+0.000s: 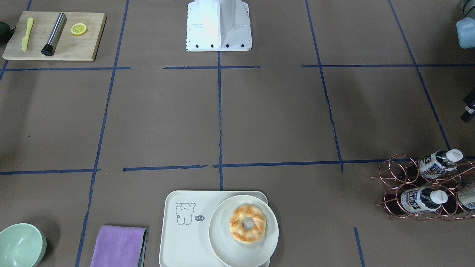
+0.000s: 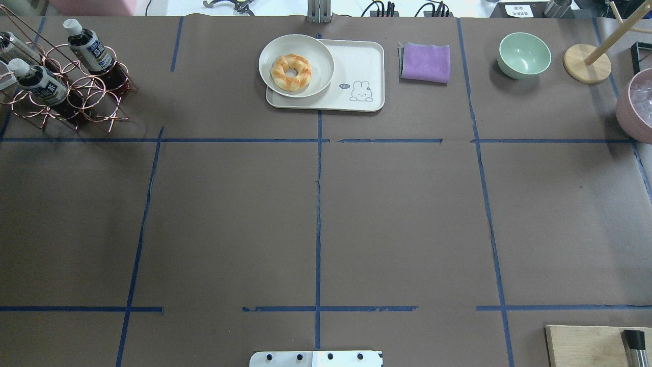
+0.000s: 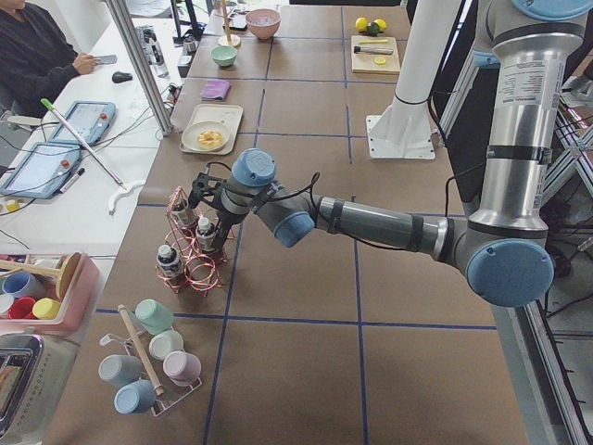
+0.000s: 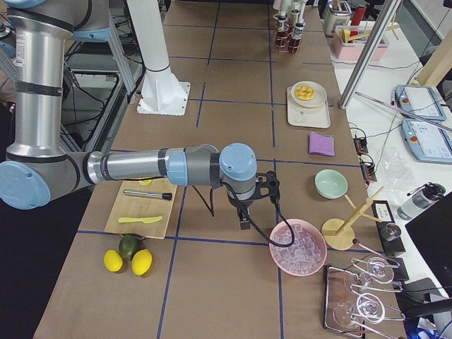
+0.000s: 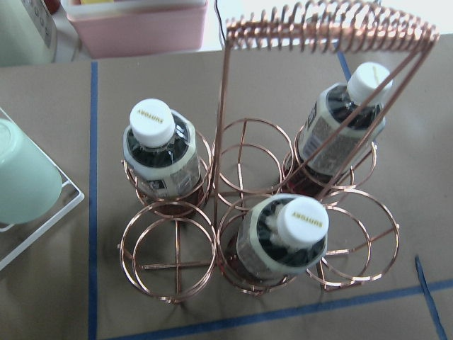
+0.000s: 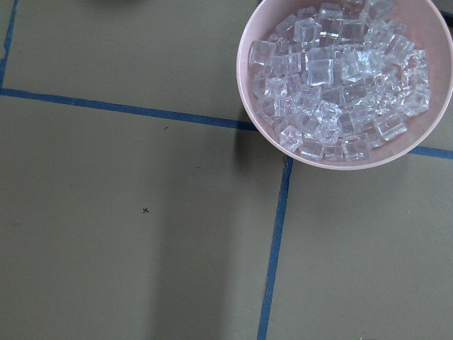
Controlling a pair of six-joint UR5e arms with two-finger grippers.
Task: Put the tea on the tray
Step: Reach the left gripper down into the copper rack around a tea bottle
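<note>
Now tea point(image 5: 287, 237) stands in wire rack point(image 5: 220, 142), well apart from tray point(image 2: 356, 61).

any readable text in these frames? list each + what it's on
"hi~", as best it reads: speech bubble by the bear drawing on the tray.
Labels on the tea bottles: print too blurred to read.
White caps: faint yellow print, "SUNTORY".
Sticker on the left arm: too small to read.
</note>
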